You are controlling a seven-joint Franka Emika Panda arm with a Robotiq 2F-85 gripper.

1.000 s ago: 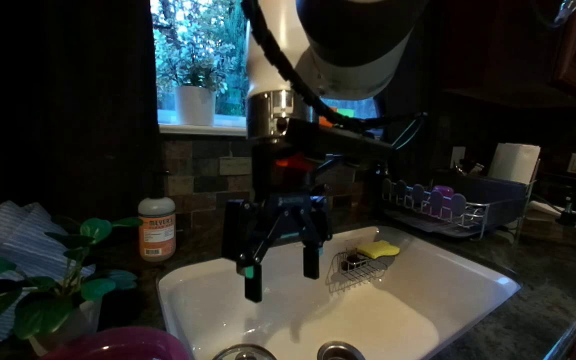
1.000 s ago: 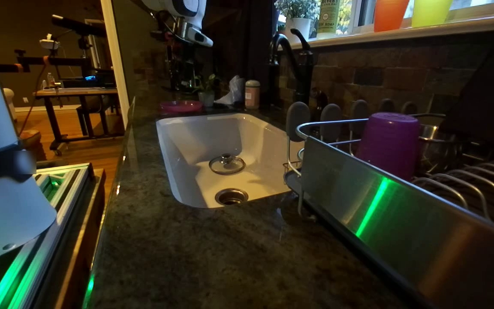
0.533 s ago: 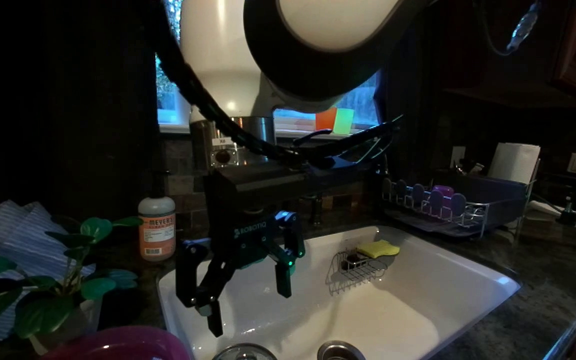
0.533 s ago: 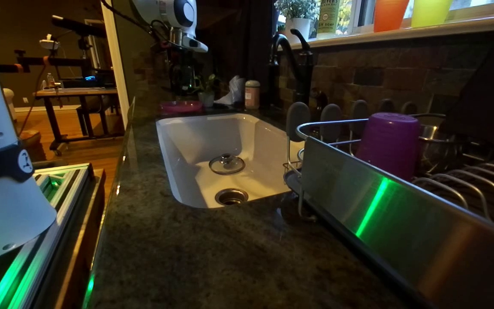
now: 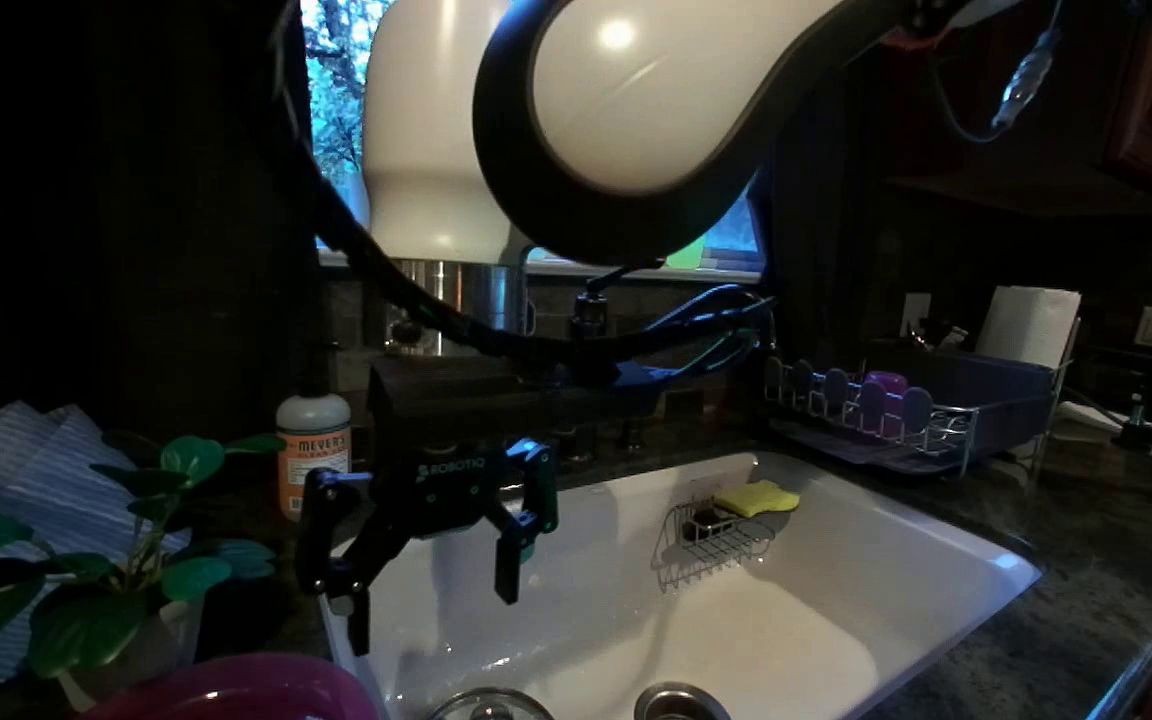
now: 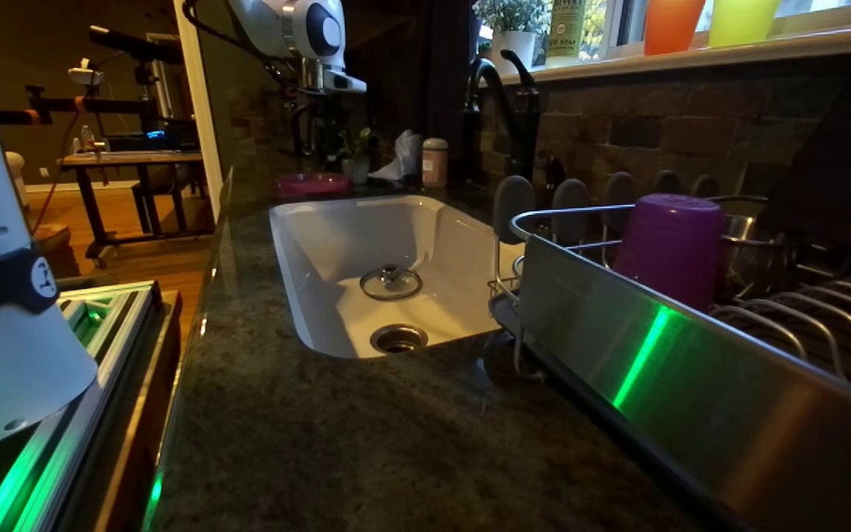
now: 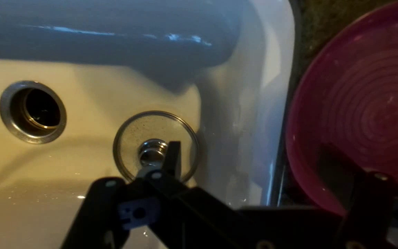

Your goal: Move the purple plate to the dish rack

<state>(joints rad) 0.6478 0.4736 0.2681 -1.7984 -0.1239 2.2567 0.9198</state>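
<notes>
The round purple plate lies on the counter beyond the sink's end. It also shows in an exterior view and at the right of the wrist view. The dish rack, with wire front and steel side panel, stands on the counter at the sink's other end; it is close in an exterior view. My gripper is open and empty above the sink's plate-side end. In the wrist view the gripper has one finger over the sink and one over the plate's edge, not gripping it.
The white sink holds a round glass lid and a wire caddy with a yellow sponge. A purple cup stands in the rack. A soap bottle, a potted plant and a dark faucet stand around the sink.
The gripper has moved left and lower in an exterior view, toward the purple plate's side of the sink, with its fingers staying open. The plate and rack have not moved.
</notes>
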